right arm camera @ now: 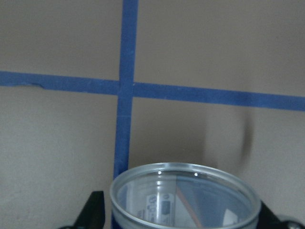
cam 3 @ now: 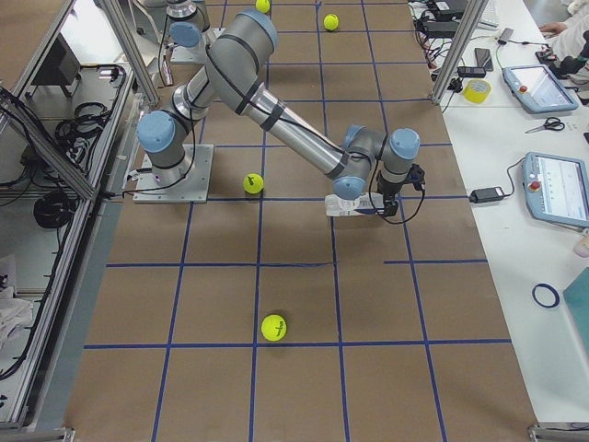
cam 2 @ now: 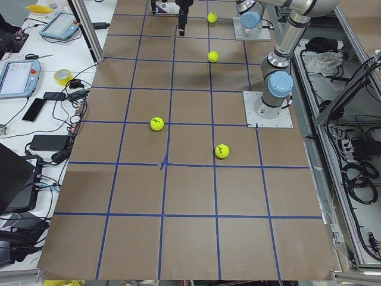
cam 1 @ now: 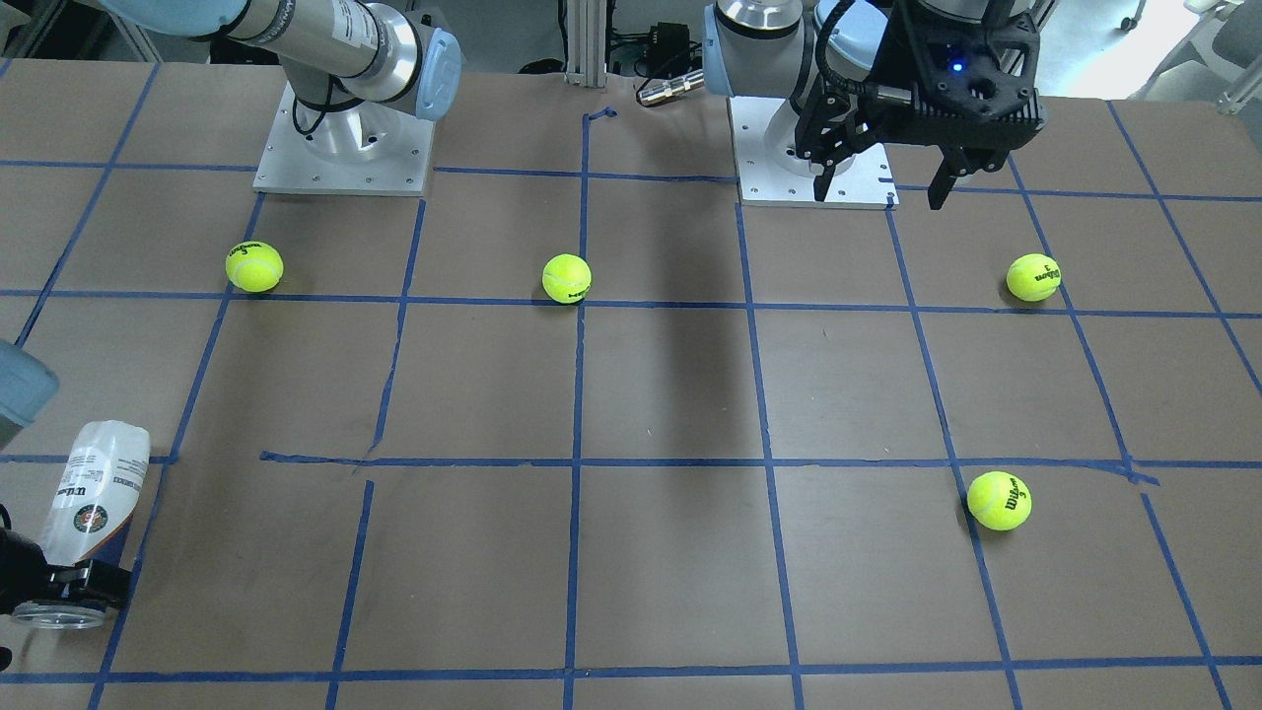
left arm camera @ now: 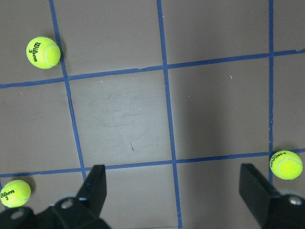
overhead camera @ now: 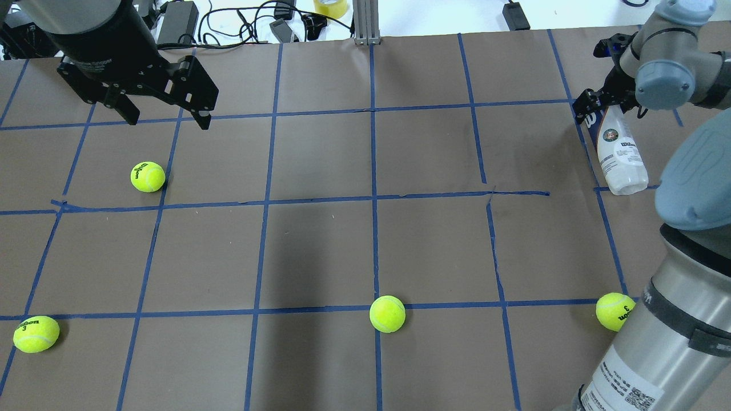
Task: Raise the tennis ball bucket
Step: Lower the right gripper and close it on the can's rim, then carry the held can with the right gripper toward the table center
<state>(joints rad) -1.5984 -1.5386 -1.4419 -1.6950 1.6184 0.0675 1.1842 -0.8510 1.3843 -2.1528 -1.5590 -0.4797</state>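
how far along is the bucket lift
Done: the right gripper is at the tennis ball bucket, its fingers either side of the open rim. In hand: the grip is only starting to close on it. Left: a clear lift, since I cannot tell whether it is off the table yet. The left gripper hangs open, far away.
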